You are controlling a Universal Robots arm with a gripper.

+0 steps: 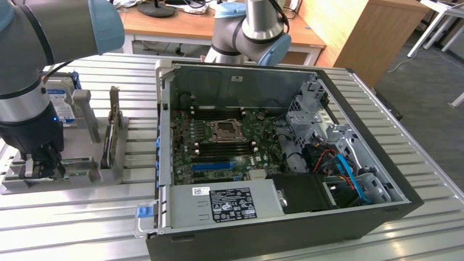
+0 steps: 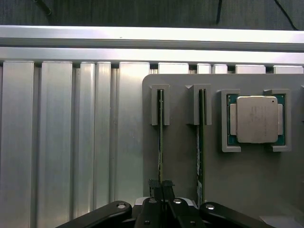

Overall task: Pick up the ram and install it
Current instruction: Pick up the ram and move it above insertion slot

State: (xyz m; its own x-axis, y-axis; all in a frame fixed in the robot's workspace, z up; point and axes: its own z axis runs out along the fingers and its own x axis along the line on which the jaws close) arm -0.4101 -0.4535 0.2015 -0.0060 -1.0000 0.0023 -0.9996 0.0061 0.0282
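Two thin green ram sticks stand on edge in a grey holder plate [image 2: 180, 161], each with its far end in a slotted block. One ram [image 2: 160, 137] runs straight between the fingertips of my gripper [image 2: 160, 185], which is shut on its near end. The second ram [image 2: 201, 137] stands parallel beside it, untouched. In the exterior view my gripper [image 1: 45, 163] is down on the holder plate [image 1: 14, 184] at the exterior view's left, beside the open computer case [image 1: 348, 109]. Dark memory slots [image 1: 217, 142] lie next to the processor socket [image 1: 223, 129] on the motherboard.
A processor chip [image 2: 256, 118] sits in its own cradle on the plate. A hard drive [image 1: 62, 106] and a dark upright card [image 1: 112, 130] stand on the same fixture. Inside the case are a blue slot [image 1: 212, 163], a power supply [image 1: 225, 204] and cables [image 1: 340, 163].
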